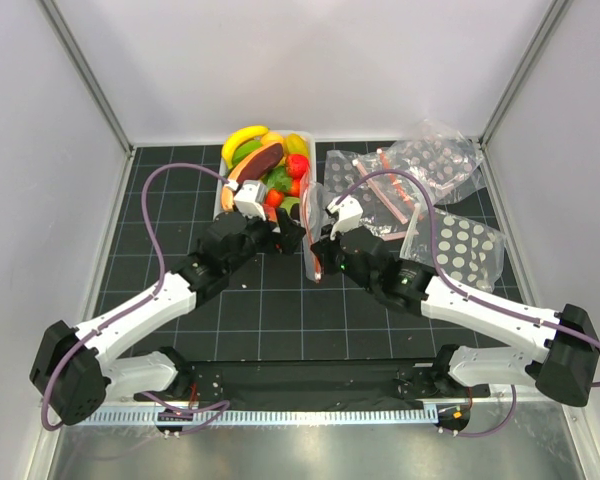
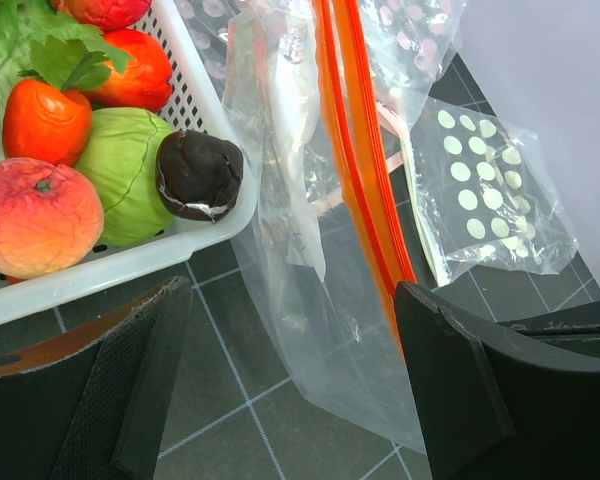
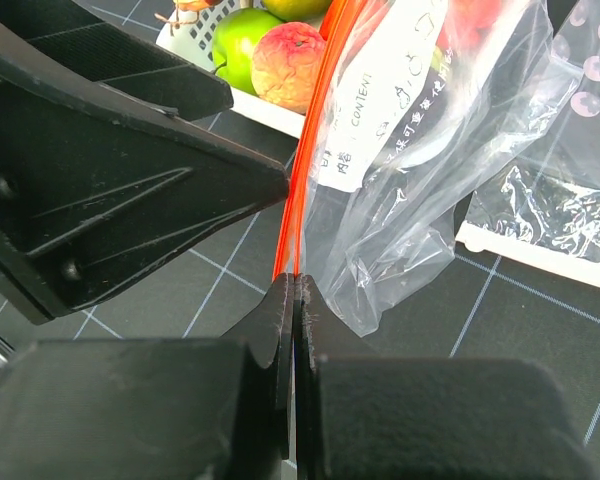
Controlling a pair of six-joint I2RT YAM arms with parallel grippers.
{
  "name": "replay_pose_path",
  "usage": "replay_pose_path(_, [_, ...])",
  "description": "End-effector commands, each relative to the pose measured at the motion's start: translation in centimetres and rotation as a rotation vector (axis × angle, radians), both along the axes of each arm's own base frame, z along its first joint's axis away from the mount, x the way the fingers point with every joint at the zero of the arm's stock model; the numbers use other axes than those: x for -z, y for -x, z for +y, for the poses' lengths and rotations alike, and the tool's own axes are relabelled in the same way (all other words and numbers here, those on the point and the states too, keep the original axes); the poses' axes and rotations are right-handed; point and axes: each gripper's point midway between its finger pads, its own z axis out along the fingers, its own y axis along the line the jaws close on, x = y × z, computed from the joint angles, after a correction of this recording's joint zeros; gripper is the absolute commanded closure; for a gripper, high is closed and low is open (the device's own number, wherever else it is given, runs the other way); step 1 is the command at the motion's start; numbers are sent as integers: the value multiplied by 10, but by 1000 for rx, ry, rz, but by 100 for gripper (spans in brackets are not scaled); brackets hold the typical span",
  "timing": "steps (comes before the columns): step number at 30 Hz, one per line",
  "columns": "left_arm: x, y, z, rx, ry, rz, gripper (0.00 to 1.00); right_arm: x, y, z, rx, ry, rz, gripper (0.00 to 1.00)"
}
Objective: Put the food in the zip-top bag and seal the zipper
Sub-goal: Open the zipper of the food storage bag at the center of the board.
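The food (image 1: 265, 165) lies heaped in a white tub (image 1: 223, 192); the left wrist view shows a tomato (image 2: 45, 120), a green cabbage (image 2: 125, 170) and a peach (image 2: 35, 215) there. The clear zip-top bag (image 1: 311, 205) stands on edge beside the tub, with nothing inside that I can see. My right gripper (image 3: 296, 282) is shut on its orange-red zipper (image 3: 310, 150). My left gripper (image 2: 292, 292) is open just left of the bag (image 2: 320, 290). The bag lies just beyond its fingertips (image 2: 140, 380) without touching them.
Several more dotted clear bags lie at the back right (image 1: 445, 160) and right (image 1: 460, 245) of the black grid mat. The tub rim (image 2: 100, 270) is close to my left finger. Grey walls enclose the table on three sides.
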Motion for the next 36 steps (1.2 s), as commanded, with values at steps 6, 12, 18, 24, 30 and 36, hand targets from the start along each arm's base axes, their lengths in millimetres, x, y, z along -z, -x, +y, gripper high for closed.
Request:
replay_pose_path(6, [-46, -5, 0, -11, 66, -127, 15, -25, -4, 6, 4, -53, -44, 99])
replay_pose_path(12, [-38, -11, -6, -6, 40, -106, 17, -24, -4, 7, 2, -52, -40, 99])
replay_pose_path(18, [-32, -19, -8, -25, 11, -93, 21, -25, -4, 8, 1, -50, -42, 99])
replay_pose_path(24, [-16, -28, -17, -25, -39, -45, 30, -25, -4, 7, 8, -46, -44, 99])
replay_pose_path(30, [-14, -26, -13, -32, -67, -54, 77, -25, -8, 0, 51, -33, -48, 99])
replay_pose_path(36, [-16, -15, -19, 12, -49, -63, 100, -26, -12, -8, 94, -9, -62, 79])
